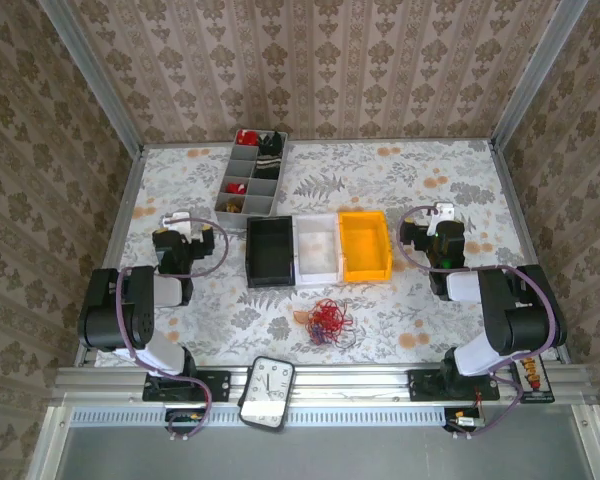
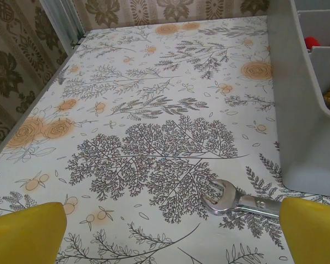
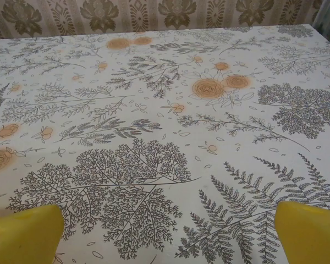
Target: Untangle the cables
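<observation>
Left hand (image 2: 170,234), right hand (image 3: 168,234): both agape, cables (image 1: 326,320) well apart.

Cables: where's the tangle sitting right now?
In the top view the cables lie tangled on the table, roughly centred left to right, just on the near side of the white bin.

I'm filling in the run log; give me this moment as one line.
left gripper: open, empty | right gripper: open, empty | cables: one tangled heap near front edge, untouched | wrench: by grey tray
</observation>
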Controlling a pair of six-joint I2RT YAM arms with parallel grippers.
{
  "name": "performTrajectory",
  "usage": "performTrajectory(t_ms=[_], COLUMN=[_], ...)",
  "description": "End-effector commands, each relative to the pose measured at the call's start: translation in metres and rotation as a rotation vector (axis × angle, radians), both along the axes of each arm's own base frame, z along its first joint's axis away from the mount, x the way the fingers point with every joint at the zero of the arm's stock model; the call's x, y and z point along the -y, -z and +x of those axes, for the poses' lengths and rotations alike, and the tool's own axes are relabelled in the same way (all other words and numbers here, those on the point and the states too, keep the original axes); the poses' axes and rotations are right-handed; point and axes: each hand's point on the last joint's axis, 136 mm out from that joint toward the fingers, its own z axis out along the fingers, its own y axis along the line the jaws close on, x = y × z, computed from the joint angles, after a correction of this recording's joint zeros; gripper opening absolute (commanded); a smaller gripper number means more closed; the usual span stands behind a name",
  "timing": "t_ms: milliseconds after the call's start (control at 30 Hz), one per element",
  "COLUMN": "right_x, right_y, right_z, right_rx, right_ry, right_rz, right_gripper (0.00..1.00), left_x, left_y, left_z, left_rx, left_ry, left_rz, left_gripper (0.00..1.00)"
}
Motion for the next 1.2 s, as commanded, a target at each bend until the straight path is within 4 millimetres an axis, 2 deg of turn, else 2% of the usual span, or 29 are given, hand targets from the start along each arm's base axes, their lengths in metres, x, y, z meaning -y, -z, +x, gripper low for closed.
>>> performTrajectory(t_ms=[0,1033,1100,1167], right_x=[-0.004,-0.005,-0.004,-0.004], right_y=[-0.005,-0.004,-0.004,-0.005], right_z=[0.002,0.002,0.004,0.004], right_rx=[0.020,0.017,0.010,0.016], right_ry=[-0.025,-0.032,-0.038,-0.038], right_rz=[-0.005,-0.004,0.008,0.007], right_gripper=[1.00,1.00,1.00,1.00], left_x=[0.000,0.001,0.004,0.017], left_y=[-0.014,-0.014,-0.014,-0.024], left_z=[0.007,0.007,0.007,0.008], left_rx=[0.037,0.034,0.034,0.031], left_ry=[-0.015,-0.031,-0.020,0.044], left_rz=[0.008,0.030,0.043,0.067], left_gripper=[1.00,1.00,1.00,1.00])
